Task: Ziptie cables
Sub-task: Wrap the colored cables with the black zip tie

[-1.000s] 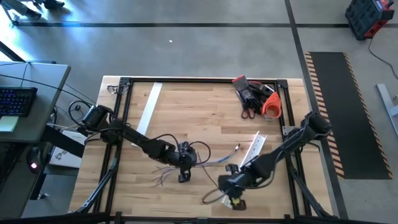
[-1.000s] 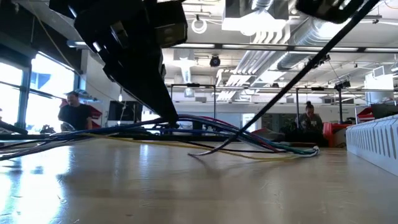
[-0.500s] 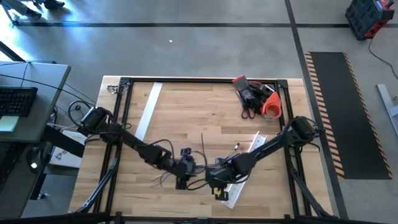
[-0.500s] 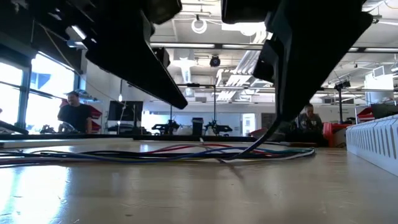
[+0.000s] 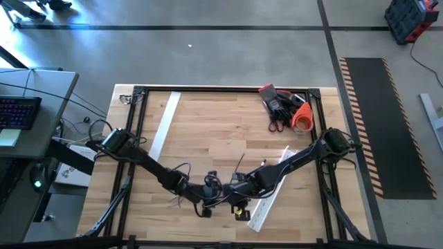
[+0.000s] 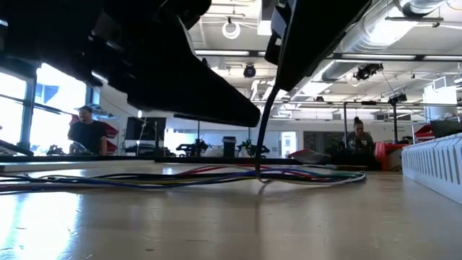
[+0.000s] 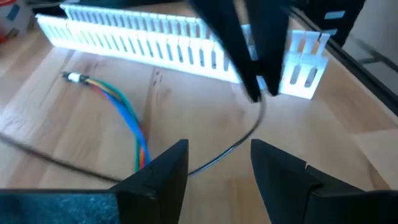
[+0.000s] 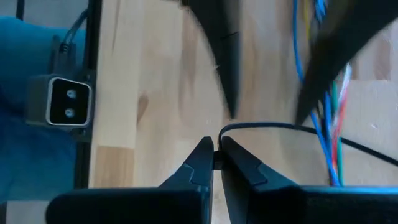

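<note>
The cables, thin blue, green and orange wires, lie flat on the wooden table, near its front edge. My right gripper is shut on a thin black strand just above them. My left gripper stands open and nearly level, close to the table and facing the right gripper. The strand runs into the gap between the left gripper's fingers, and I see no touch. My right gripper pinches the black strand's upper end between its two fingers, right at their free ends. The fingers slant down from the table's right side. From there the strand bows down to the table and runs on along the wood.
A white slotted channel lies right of the grippers, just beyond my right gripper in the left wrist view. A second white strip lies far left, and a heap of tools far right. Black frame rails border the table. People stand behind.
My right gripper has gone toward the table's left edge and down, carrying the black strand to the left gripper. My left gripper has tipped up toward level. The cables that rose to the left gripper now lie flat on the table.
</note>
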Controlling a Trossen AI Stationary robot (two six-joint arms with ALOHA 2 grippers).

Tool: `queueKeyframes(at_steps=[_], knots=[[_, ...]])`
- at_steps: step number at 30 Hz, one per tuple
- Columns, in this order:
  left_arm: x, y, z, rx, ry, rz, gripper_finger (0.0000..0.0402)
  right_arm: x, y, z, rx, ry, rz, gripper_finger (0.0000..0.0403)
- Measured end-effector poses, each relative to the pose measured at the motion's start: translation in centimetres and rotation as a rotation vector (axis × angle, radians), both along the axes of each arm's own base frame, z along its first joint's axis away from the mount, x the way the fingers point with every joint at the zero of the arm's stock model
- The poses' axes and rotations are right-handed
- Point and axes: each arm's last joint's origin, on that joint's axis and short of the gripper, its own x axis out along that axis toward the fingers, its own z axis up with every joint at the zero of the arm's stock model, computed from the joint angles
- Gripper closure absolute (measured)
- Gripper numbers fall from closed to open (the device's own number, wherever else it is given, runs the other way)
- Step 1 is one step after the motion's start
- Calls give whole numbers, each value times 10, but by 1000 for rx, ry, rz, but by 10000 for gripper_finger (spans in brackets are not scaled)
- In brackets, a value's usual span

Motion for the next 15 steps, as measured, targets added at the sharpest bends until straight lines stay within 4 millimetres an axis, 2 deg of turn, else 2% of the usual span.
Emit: queueKeyframes(at_steps=[10, 15], knots=[[5, -4, -13, -46, -38, -27, 245, -5, -2, -2, -33, 46, 22, 402], [16, -8, -17, -36, -51, 16, 245, -4, -3, -2, -41, 40, 39, 402]])
